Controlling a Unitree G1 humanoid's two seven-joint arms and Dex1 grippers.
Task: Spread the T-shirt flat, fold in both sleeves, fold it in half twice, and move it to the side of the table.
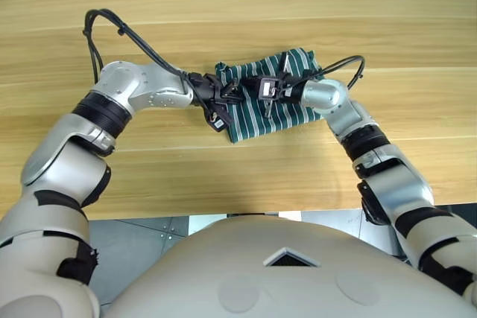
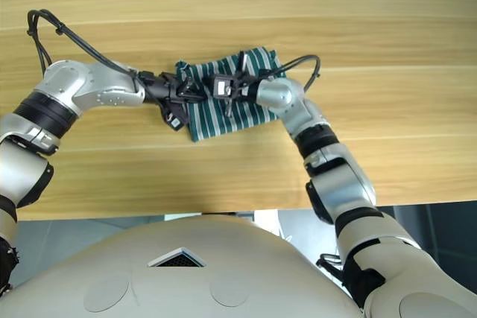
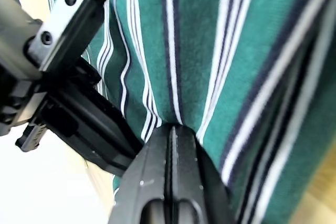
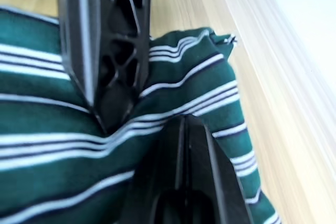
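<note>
One green-and-white striped T-shirt (image 1: 257,121) lying as compact folded packet near middle of wooden table (image 1: 223,5), not yet sitting at side. Left gripper (image 3: 172,129) resting at packet's left edge, jaws clenching pinch of fabric. Right gripper (image 4: 181,121) resting at packet's far edge, near left one, jaws likewise clamping cloth. Folding looking finished, so step in hand likely being transfer. Next move calling for both arms lifting slightly, travelling together, keeping layers stacked, then letting go at table's side.
</note>
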